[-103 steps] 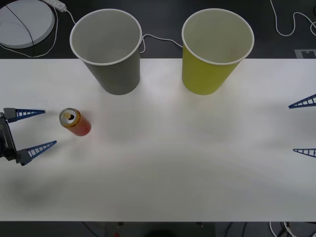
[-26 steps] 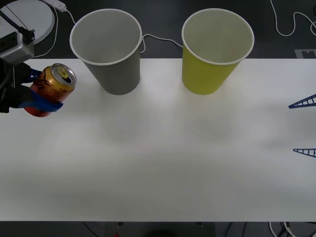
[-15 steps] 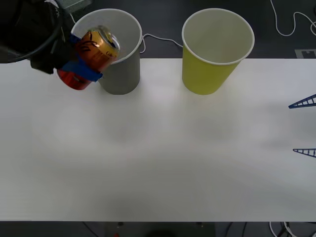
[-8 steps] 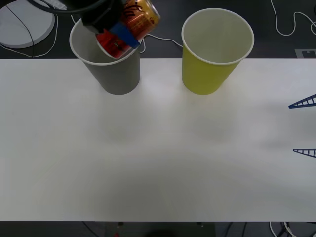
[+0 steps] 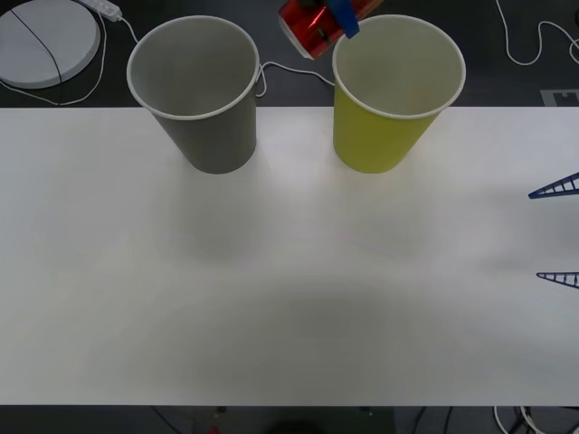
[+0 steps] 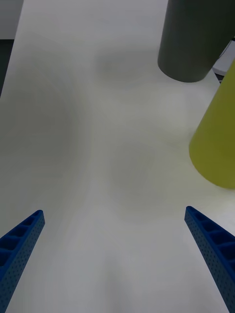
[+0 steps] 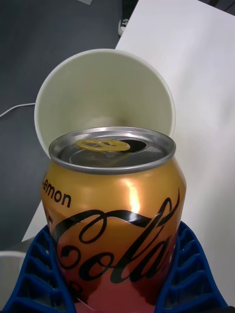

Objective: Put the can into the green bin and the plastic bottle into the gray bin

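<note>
- My left end effector (image 7: 117,279) is clamped around the can (image 7: 115,215); blue ribbed fingers (image 7: 183,274) press both sides of its lower body in the left wrist view.
- Front view: the can (image 5: 312,23) sits at the top centre of the frame, tilted, silver base pointing left, a blue finger (image 5: 344,16) across it, overlapping the upper-left rim of the green bin (image 5: 384,117).
- Left wrist view: silver top with pull-tab faces the camera; the green bin's (image 7: 166,98) pale inside lies right behind it in the frame's upper half.
- Gray bin (image 5: 204,99) stands upright at upper left of the front view, well apart from the green bin, both on the white table (image 5: 289,289).
- My right end effector (image 5: 556,231) sits at the right edge of the front view, fingers spread wide, holding nothing; in its wrist view the fingers (image 6: 19,244) sit at the bottom corners above bare table (image 6: 98,146).
- White cable (image 5: 289,70) runs behind the bins.
</note>
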You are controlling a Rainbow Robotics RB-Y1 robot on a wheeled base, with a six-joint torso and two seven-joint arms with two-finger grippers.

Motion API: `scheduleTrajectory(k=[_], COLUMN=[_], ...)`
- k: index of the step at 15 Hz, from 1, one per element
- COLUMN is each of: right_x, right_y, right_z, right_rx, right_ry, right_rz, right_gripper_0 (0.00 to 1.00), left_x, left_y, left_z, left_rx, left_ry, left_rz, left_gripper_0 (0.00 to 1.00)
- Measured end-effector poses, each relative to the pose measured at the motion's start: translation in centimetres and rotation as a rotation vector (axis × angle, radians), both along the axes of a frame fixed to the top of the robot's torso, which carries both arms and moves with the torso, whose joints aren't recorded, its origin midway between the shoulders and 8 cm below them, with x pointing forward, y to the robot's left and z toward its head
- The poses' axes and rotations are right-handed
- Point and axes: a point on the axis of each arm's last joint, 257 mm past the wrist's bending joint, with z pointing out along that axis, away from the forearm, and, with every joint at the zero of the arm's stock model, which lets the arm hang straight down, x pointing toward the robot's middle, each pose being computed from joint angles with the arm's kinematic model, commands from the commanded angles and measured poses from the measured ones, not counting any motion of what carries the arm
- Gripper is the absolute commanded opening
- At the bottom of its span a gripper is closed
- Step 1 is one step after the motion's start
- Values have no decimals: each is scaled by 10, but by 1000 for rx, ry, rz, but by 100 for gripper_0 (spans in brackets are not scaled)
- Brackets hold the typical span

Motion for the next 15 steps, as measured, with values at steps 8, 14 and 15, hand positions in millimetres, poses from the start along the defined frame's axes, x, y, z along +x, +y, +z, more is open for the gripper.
scheduleTrajectory(k=[8, 14, 15], right_x=[0, 0, 0], right_y=[0, 0, 0], right_z=[0, 0, 0], right_rx=[0, 0, 0], right_ry=[0, 0, 0], right_rz=[0, 0, 0], right_gripper_0=[100, 100, 100], left_x=[40, 55, 56], left_y=[-85, -106, -106], left_z=[-1, -7, -7], left_rx=[-73, -111, -111], left_ry=[-73, -103, -105], left_rz=[62, 91, 92], left_gripper_0=[0, 0, 0])
